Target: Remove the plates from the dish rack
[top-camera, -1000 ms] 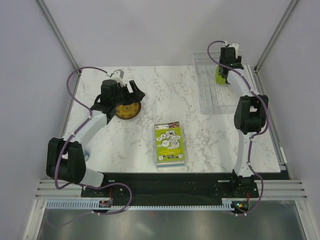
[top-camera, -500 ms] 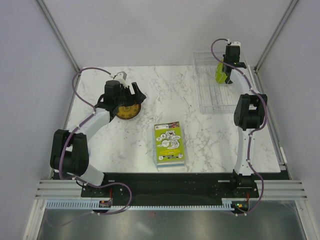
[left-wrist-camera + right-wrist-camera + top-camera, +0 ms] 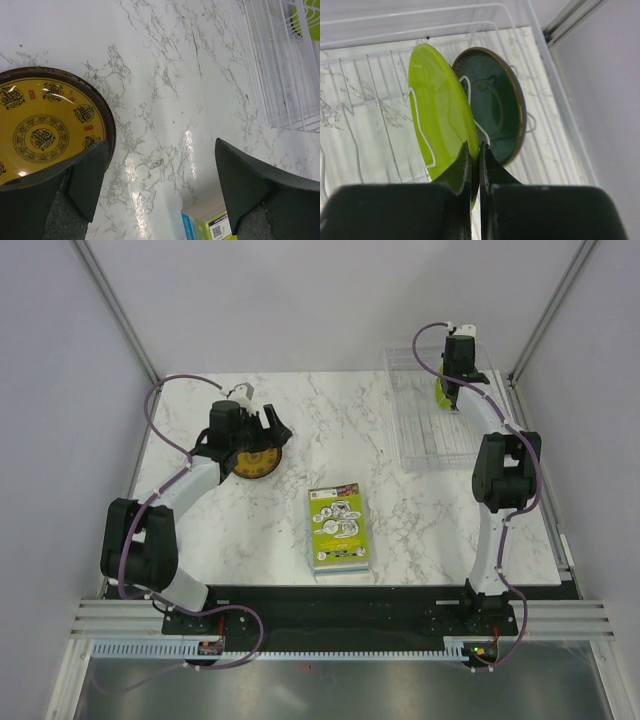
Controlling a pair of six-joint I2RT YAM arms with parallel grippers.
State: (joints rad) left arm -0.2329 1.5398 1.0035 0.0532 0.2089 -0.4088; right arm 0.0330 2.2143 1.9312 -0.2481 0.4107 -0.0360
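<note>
Starting up close: a lime-green book (image 3: 340, 530) lies flat on the desk (image 3: 330, 410), on the near side of the left end effector (image 3: 160, 150) and off to its right. There are cartoon drawings on the cover and lines of print too small to read. From the left wrist, one corner of it peeks in beside the right-hand finger and shows a little QR code, with nothing legible next to it.

Now the left end effector itself: spread wide and holding nothing, just marble between its two fingers. The yellow-brown plate (image 3: 45, 130) lies flat on the desk at its left-hand finger, with that finger covering part of the rim. I can't tell whether they touch. The plate has a dark rim and a ring of black medallions with Chinese-style characters around a central one. I can't read them.

Out to the far right corner, and here's the action! The right end effector (image 3: 474, 150) is over the dish rack (image 3: 425, 435), fingers pinched down to a sliver on the lower rim of the lime-green plate (image 3: 440, 125). That plate stands on edge in the rack, one finger on each face. Just beyond it, on the right-hand side of the fingers, a dark plate (image 3: 497, 115) with a brown rim stands on edge too, overlapped by the green one. No writing shows on either plate.
</note>
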